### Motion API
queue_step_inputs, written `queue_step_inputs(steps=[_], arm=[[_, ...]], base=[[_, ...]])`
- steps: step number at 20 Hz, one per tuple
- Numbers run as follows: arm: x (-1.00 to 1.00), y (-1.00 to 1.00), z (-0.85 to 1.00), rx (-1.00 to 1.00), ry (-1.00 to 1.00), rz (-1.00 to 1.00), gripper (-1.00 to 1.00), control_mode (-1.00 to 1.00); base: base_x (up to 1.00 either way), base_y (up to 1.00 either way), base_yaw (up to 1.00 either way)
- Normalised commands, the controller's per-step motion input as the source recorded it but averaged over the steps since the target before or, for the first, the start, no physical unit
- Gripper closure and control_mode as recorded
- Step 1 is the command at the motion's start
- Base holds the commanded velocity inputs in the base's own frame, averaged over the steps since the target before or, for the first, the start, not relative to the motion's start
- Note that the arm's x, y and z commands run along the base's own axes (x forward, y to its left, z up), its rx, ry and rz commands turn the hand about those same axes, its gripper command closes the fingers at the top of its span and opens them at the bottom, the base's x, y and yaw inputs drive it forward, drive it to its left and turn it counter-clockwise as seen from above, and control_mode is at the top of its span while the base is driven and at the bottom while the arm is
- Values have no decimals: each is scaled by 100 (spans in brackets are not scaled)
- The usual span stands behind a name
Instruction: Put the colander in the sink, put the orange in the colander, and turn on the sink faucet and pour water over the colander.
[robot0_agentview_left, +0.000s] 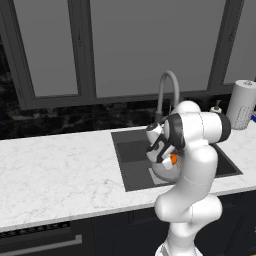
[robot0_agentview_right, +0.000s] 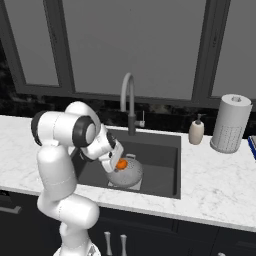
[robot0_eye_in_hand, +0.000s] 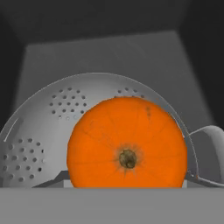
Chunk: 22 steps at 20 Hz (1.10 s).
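Note:
The dark sink (robot0_agentview_right: 162, 155) holds the light-grey perforated colander (robot0_agentview_right: 129, 176) on its floor near the front. My gripper (robot0_agentview_right: 119, 163) hangs just over the colander, shut on the orange (robot0_agentview_right: 121, 163). In the left base view the orange (robot0_agentview_left: 173, 159) peeks out beside the hand, above the colander (robot0_agentview_left: 164, 174), with the sink (robot0_agentview_left: 131, 150) behind. In the hand view the orange (robot0_eye_in_hand: 127, 144) sits very close, stem end toward the camera, and hides my fingertips; the colander (robot0_eye_in_hand: 52, 118) curves behind it. The gooseneck sink faucet (robot0_agentview_right: 128, 92) stands at the sink's back edge; no water runs from it.
A soap dispenser (robot0_agentview_right: 196, 131) and a white paper-towel roll (robot0_agentview_right: 230, 122) stand on the marble counter right of the sink. A blue object (robot0_agentview_right: 252, 147) pokes in at the far right edge. Bare counter (robot0_agentview_left: 55, 170) stretches to the left. Windows rise behind the faucet.

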Motion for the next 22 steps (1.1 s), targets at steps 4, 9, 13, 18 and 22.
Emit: queue_step_inputs(steps=[4, 9, 13, 18, 22], arm=[[1, 0, -65, -6, 0, 0, 100, -100], [0, 0, -69, -6, 0, 0, 100, -100], [0, 0, -61, -1, 0, 0, 100, -100], [0, 0, -49, 0, 0, 0, 100, -100], [-10, 0, -19, 0, -8, 0, -100, -100]], base=[[0, 0, 0], [0, 0, 0], [0, 0, 0], [0, 0, 0], [0, 0, 0]])
